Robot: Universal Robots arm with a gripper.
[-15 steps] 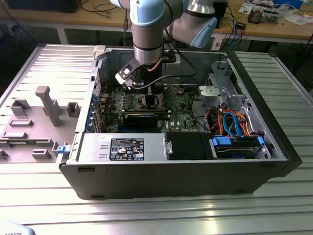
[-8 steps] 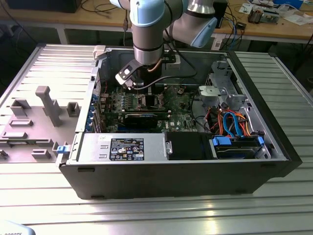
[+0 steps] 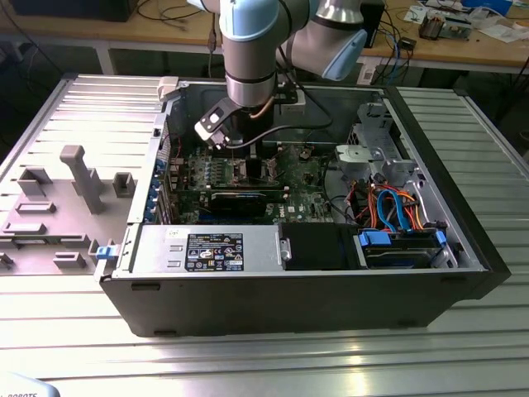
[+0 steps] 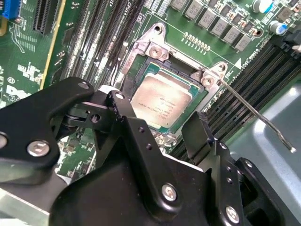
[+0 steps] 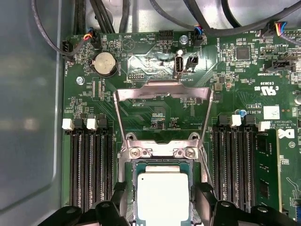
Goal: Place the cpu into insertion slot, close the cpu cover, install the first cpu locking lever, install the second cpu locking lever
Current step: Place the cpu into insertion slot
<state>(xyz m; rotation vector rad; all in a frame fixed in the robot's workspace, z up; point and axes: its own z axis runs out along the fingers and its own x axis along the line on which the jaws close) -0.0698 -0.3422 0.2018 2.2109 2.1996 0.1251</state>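
A black-and-white printed sticker (image 3: 213, 251) sits on the grey metal power-supply box (image 3: 157, 248), lower middle of the exterior view; I cannot make out its lines. Faint engraved print marks the silvery-tan square cpu (image 4: 161, 104). White lettering dots the green motherboard (image 5: 155, 117), which also carries a small white square label (image 5: 271, 113).

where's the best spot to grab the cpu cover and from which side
On the cover, probably its free cross bar, the edge farthest from the cpu. The cover is swung open, and that bar is thin and flat with bare board around it, so pinch it across its faces, coming down from above.
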